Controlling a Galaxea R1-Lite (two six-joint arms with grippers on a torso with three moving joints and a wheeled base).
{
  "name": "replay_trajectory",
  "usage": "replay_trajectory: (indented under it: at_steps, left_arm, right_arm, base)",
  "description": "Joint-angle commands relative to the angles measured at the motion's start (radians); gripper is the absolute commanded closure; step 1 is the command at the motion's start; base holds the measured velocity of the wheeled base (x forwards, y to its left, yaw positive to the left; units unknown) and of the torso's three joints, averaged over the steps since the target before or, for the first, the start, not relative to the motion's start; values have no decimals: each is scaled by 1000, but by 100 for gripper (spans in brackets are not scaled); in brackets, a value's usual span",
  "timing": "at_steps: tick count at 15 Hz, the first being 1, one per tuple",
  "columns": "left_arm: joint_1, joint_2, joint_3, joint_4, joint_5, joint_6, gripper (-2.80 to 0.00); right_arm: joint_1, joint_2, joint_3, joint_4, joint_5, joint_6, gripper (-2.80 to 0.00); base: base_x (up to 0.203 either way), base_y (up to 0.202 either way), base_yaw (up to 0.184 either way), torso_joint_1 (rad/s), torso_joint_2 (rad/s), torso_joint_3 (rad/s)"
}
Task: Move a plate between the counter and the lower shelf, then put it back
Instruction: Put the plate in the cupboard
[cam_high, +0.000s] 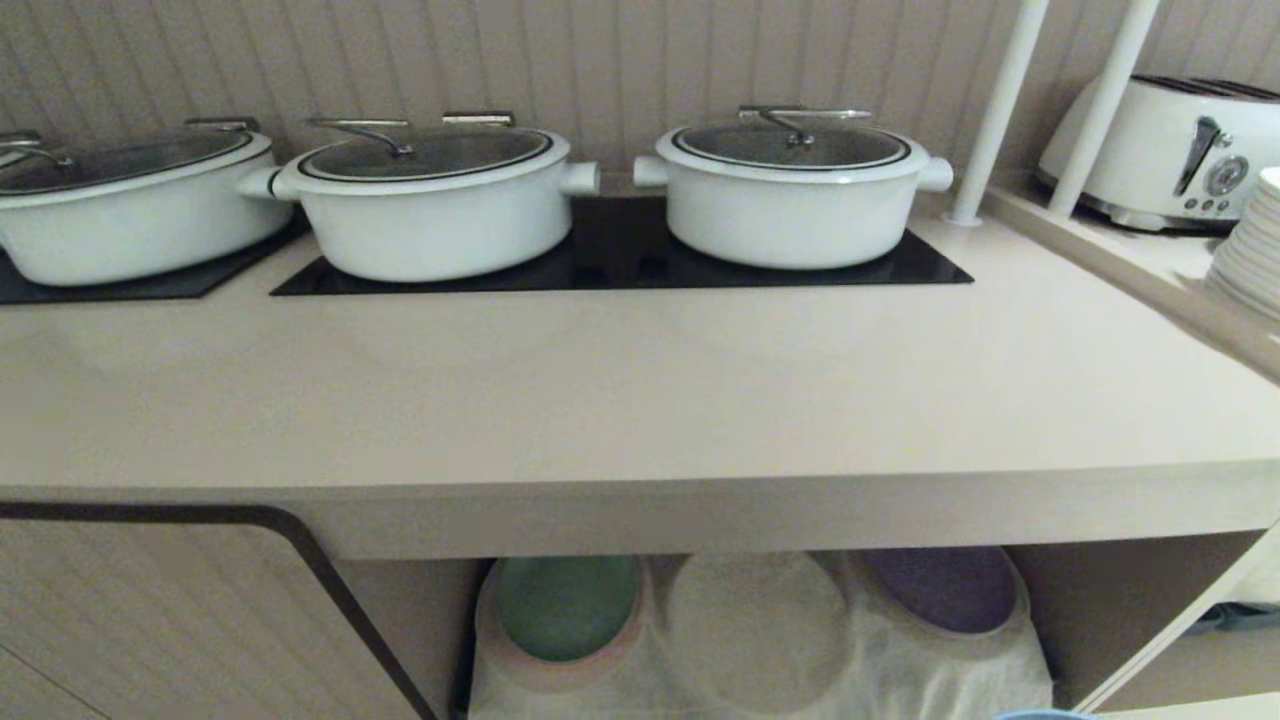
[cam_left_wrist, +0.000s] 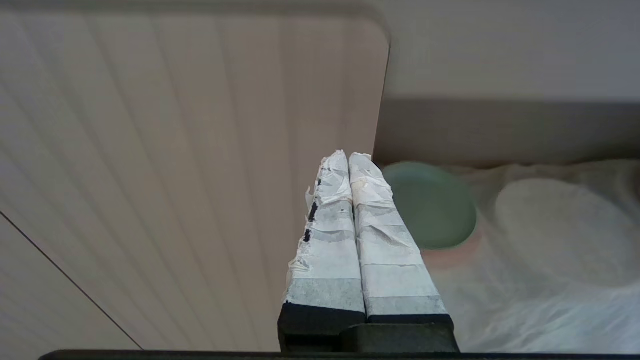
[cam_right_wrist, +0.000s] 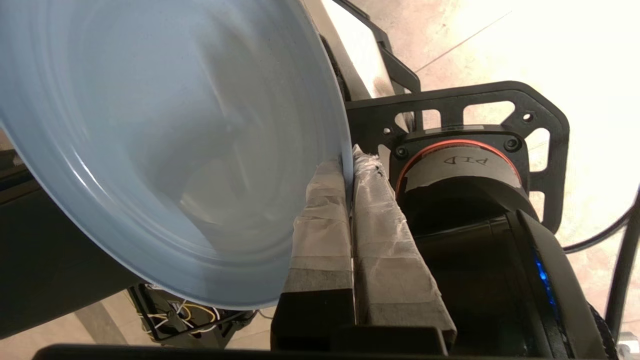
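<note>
the right claw (cam_right_wrist: 350, 165) pinches the rim of the plate (cam_right_wrist: 165, 145), held tilted below the bench (cam_high: 640, 400), outside the lower shelf (cam_high: 1120, 600). the left claw (cam_left_wrist: 348, 162), fingers pressed together, empty, hangs near the green plate (cam_left_wrist: 435, 205).

The right gripper (cam_right_wrist: 350, 160) has its taped fingers (cam_right_wrist: 320, 220) pinched together on the rim of the light-blue plate (cam_right_wrist: 165, 150), just beside the robot's own black frame. The left gripper (cam_left_wrist: 348, 159) hangs with fingers pressed together, empty.
</note>
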Motion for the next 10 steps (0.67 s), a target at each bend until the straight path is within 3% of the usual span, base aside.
replay_trajectory:
  at_steps: [1, 10]
  left_arm:
    - [0, 0, -1, 0, 0, -1, 0]
    - [0, 0, 0, 0, 0, -1, 0]
  right_arm:
    - [1, 1, 0, 4, 1, 3, 0]
    - [1, 1, 3, 4, 2, 3, 0]
  base:
    - [0, 0, 0, -223, 506, 286]
    - [0, 0, 0, -199, 481, 287]
